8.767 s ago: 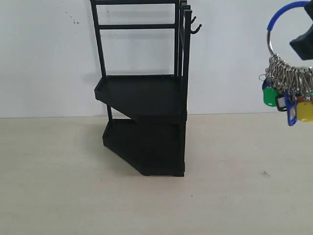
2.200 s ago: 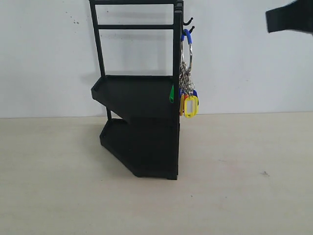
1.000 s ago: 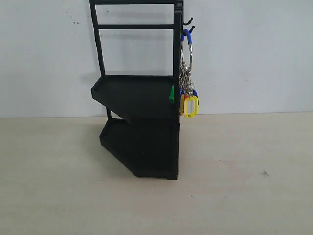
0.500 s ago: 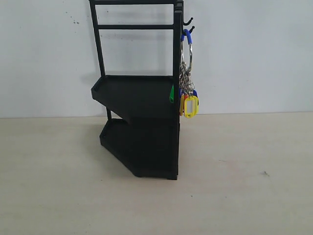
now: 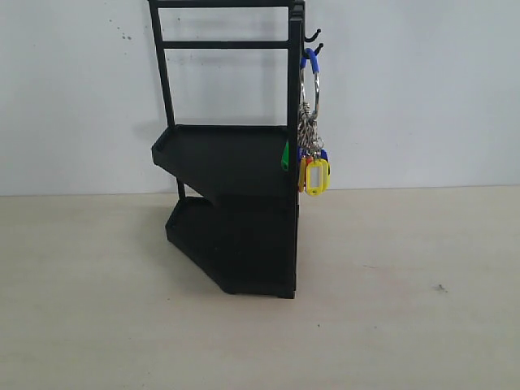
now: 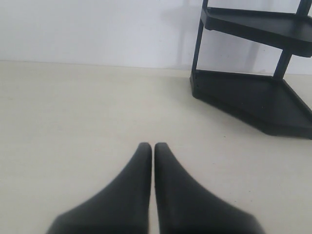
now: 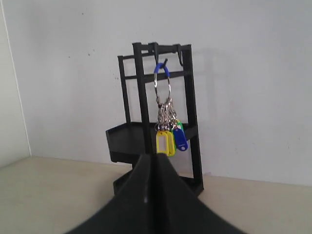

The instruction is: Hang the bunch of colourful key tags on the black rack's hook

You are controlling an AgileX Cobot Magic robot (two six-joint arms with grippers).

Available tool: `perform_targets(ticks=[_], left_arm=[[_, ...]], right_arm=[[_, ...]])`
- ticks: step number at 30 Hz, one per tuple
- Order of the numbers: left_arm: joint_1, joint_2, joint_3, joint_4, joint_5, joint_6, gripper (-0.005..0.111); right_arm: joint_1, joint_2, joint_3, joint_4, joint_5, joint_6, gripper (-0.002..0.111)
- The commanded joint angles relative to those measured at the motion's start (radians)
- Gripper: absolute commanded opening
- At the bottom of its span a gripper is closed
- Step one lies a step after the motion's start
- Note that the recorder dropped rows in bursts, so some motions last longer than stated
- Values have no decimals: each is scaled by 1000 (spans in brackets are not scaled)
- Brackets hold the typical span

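Both left gripper (image 6: 152,146) and right gripper (image 7: 155,159) are closed, empty.

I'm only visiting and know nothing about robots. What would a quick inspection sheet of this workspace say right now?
Surface: pale beige table; the rack stands on it, and there is one tiny dark speck.
Job's things: the colourful key tag bunch hangs from the hook on the black rack; its tags dangle above the table.
Clutter: nothing seen.
Grippers: left gripper shut and empty, low over the table; right gripper shut and empty, facing the rack and apart from it.
Cables: nothing seen.
Surroundings: plain white wall behind the rack.
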Motion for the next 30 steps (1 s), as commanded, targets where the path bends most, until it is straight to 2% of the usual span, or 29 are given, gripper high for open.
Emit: perform_targets(ticks=[1,7,8,11,14,30], left_arm=[[2,-2,3,5,-3,3,4],[2,-2,3,5,-3,3,4],[2,-2,3,5,-3,3,4],[2,-2,3,5,-3,3,4],[2,-2,3,5,-3,3,4],[2,-2,3,5,-3,3,4]], right_arm=[[-5,-5,20,7,7,-2,0],[1,-5,22,91,-11,48,0],[1,-5,22,179,5,-22,0],[1,-5,22,613,100,-346,0],[1,-5,22,809,201,-618,0],[-12,-9,22,769,539,-756,0]])
